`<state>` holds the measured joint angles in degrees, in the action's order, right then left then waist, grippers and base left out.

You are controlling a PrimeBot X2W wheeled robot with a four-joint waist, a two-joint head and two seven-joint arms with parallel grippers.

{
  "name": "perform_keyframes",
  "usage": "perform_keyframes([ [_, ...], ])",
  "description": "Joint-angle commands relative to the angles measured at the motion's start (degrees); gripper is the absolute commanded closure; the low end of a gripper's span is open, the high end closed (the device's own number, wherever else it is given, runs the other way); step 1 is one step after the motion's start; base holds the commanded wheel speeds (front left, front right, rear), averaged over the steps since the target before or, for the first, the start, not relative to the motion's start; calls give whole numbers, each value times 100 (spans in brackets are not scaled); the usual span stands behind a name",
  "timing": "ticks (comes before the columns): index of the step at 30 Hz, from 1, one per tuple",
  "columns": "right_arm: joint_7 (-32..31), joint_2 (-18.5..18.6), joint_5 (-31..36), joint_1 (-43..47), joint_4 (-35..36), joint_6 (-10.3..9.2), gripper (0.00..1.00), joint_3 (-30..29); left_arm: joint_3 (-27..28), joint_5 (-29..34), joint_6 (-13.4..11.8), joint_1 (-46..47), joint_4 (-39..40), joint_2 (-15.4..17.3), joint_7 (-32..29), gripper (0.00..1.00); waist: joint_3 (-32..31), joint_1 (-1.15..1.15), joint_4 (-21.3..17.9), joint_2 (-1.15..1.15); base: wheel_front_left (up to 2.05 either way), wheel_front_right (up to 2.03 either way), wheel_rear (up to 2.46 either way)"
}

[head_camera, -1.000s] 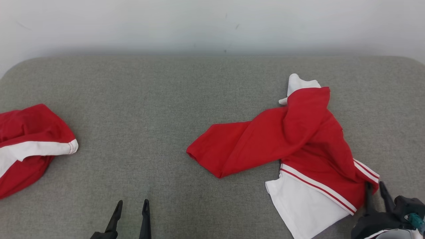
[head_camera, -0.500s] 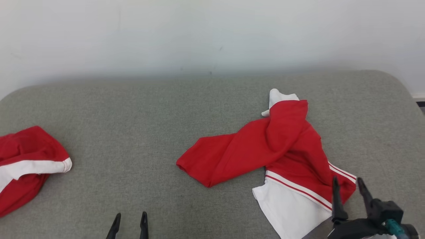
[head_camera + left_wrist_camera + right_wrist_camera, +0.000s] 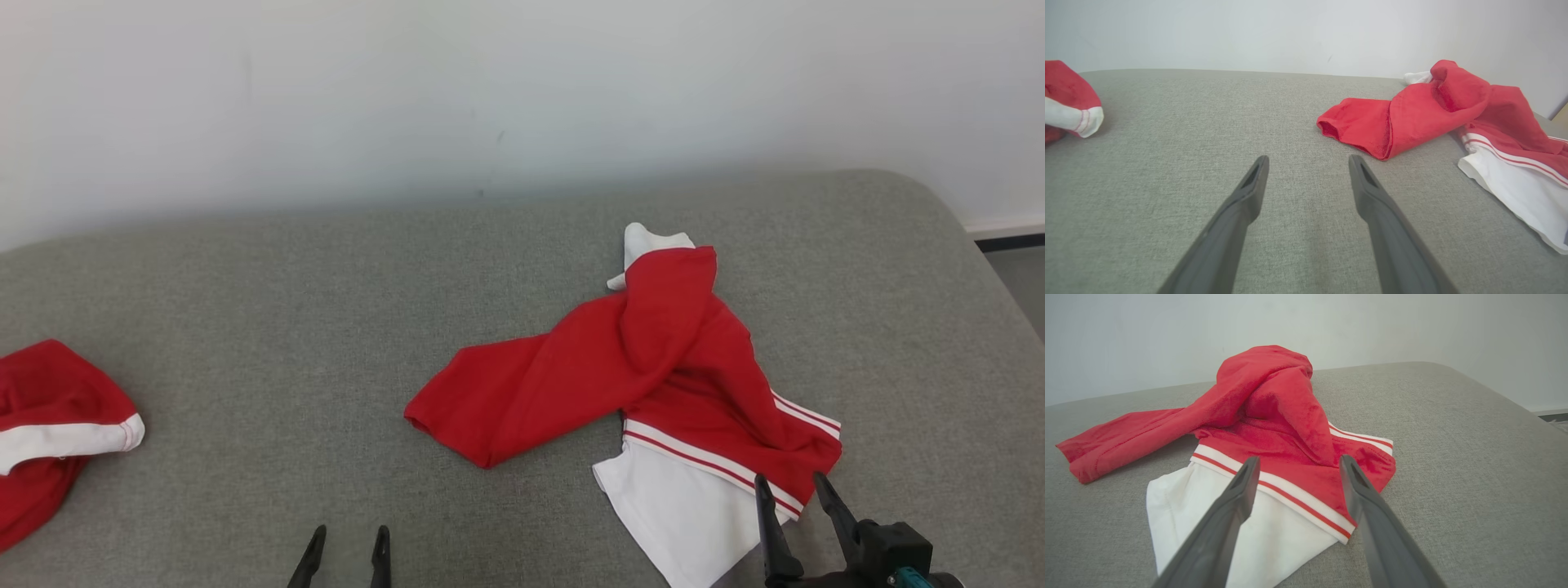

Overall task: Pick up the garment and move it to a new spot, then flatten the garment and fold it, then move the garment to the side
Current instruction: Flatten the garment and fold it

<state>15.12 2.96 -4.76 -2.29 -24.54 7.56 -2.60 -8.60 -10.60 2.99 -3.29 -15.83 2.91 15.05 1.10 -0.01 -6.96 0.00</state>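
Observation:
The garment, red with a white panel and white-and-red stripes, lies crumpled on the grey padded surface, right of the middle. One red sleeve stretches out to the left. My right gripper stands open just short of the garment's near striped corner, holding nothing. In the right wrist view the garment lies just beyond the right gripper, whose spread fingers frame the striped hem. My left gripper is open over bare grey fabric at the bottom edge. In the left wrist view the left gripper points past the garment's sleeve end.
A second red-and-white garment lies bunched at the far left; it also appears in the left wrist view as a second garment. A white wall runs along the back. The surface rounds off at the right, with floor beyond.
My right gripper has opened, let go of the garment's red corner and drawn back toward the near edge. The head camera has shifted, so the whole picture sits differently.

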Motion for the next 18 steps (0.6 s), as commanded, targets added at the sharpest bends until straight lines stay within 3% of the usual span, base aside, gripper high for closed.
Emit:
perform_keyframes([
  [1,3,-7,-17,-49,39,-12,0,19,-70,41,31,124,-3,-3,20,0,153,1,-66,0,0,0,0],
  [12,3,-9,-65,-420,175,-12,0,218,-892,75,276,1425,-424,-1,20,0,855,1,-170,0,0,0,0],
  [18,3,-8,-145,-606,142,-12,0,409,-1504,-183,397,2373,-1519,3,21,0,1066,1,-325,0,0,0,0],
])
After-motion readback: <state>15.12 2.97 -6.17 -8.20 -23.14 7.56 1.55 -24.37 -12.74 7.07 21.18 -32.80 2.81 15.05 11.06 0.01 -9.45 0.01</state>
